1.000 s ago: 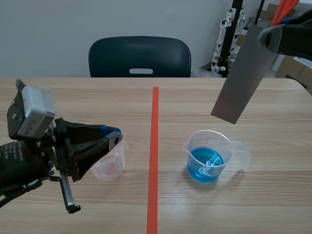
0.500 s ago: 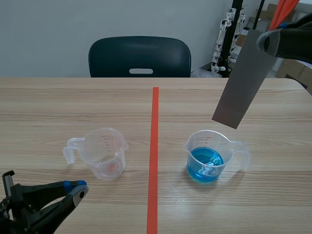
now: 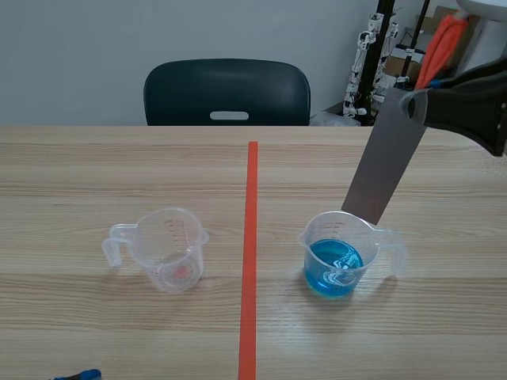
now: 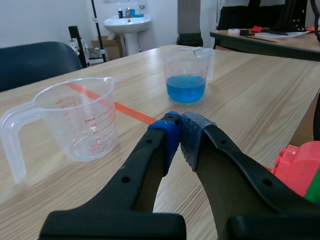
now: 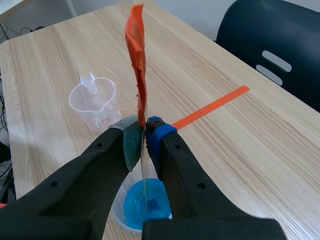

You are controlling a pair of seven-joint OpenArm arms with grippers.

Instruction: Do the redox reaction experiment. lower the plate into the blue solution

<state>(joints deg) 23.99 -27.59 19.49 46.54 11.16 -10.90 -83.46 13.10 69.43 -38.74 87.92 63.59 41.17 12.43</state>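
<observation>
— Where is the plate (image 3: 388, 158) to be found?

— Right of centre in the scene view. It is hung aslant from the upper right, its top end clamped between the pads of the right gripper (image 3: 415, 104). Its lower edge is seen just at the far rim of the beaker (image 3: 314, 237). As far as can be judged, the blue solution (image 3: 329, 273) is not yet touched.

— How is it expected to handle?

— A thin, stiff, light sheet is suggested. Its smooth faces may slip, so the hold is best taken at the top end, by the orange-red strip (image 5: 136, 55), well clear of the liquid. The beaker looks light and could be tipped by a sideways knock.

— And the left gripper (image 4: 177, 132)?

— Closed on nothing, with the empty beaker (image 4: 75, 120) ahead of it. Only a blue tip is shown at the scene view's bottom left.
</observation>
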